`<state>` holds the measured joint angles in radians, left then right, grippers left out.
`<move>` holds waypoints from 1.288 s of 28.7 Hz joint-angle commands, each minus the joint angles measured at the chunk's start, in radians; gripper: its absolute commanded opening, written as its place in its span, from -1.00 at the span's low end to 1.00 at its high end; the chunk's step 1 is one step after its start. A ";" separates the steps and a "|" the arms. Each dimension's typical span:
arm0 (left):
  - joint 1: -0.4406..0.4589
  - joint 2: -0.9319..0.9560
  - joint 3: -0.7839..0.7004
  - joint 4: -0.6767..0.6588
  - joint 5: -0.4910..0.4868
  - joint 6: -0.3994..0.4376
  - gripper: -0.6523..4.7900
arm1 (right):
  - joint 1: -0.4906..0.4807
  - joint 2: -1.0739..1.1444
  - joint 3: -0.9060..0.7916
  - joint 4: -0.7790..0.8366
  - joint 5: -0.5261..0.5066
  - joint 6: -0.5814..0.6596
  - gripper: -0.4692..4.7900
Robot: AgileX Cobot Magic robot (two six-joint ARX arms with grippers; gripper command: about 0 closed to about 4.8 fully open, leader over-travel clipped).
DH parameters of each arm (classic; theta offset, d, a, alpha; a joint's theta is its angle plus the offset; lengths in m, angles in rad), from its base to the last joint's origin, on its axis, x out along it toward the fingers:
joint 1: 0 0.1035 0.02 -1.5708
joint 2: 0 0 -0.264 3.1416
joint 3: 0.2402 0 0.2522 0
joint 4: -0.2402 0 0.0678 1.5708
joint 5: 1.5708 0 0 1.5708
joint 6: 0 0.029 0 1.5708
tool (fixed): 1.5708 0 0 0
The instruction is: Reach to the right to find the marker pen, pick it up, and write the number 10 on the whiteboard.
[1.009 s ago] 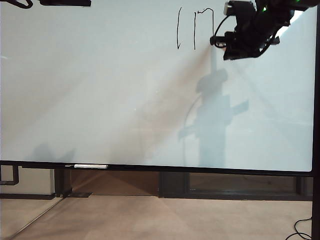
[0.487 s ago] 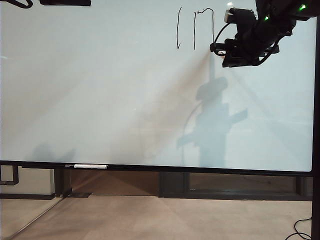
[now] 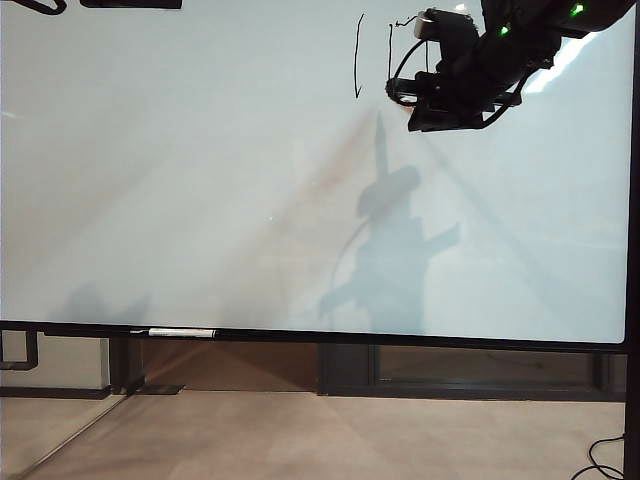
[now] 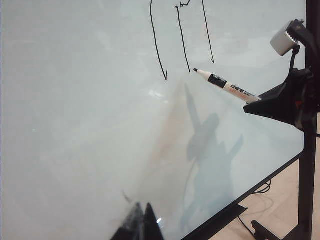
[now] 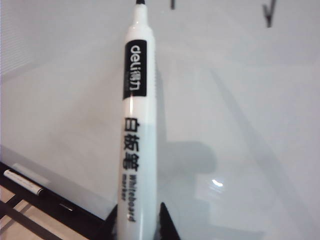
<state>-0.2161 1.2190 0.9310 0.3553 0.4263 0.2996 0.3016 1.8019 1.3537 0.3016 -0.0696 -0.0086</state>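
Note:
The whiteboard fills about the upper two-thirds of the exterior view. My right gripper is up at its top right, shut on the marker pen. The white barrel stands between the fingers. Its dark tip lies just beside the lower end of the zero's left stroke. The number 10 shows as a bowed line and two side strokes joined at the top. The right stroke is partly hidden behind the arm in the exterior view. My left gripper is shut on nothing, close to the board.
Another white marker lies on the black bottom rail, also seen in the right wrist view as a small pen. The board's black frame runs down the right. A cable lies on the floor below.
My right gripper has carried the marker pen leftward, from the zero's right stroke to the bottom of its left stroke. Its shadow shifted left too. No new stroke shows. The left gripper stayed still.

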 commanded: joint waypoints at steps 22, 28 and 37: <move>-0.001 -0.005 0.004 0.028 0.003 0.007 -0.78 | -0.002 0.070 0.071 0.057 0.026 0.008 -0.84; -0.001 -0.005 0.004 0.035 0.003 0.007 -0.78 | -0.011 0.071 0.080 0.031 0.026 0.006 -0.84; -0.001 -0.005 0.004 0.035 0.003 0.007 -0.78 | -0.025 0.071 0.079 -0.011 0.061 0.005 -0.84</move>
<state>-0.2161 1.2190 0.9310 0.3779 0.4263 0.3000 0.2844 1.8786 1.4269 0.2989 -0.0338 -0.0078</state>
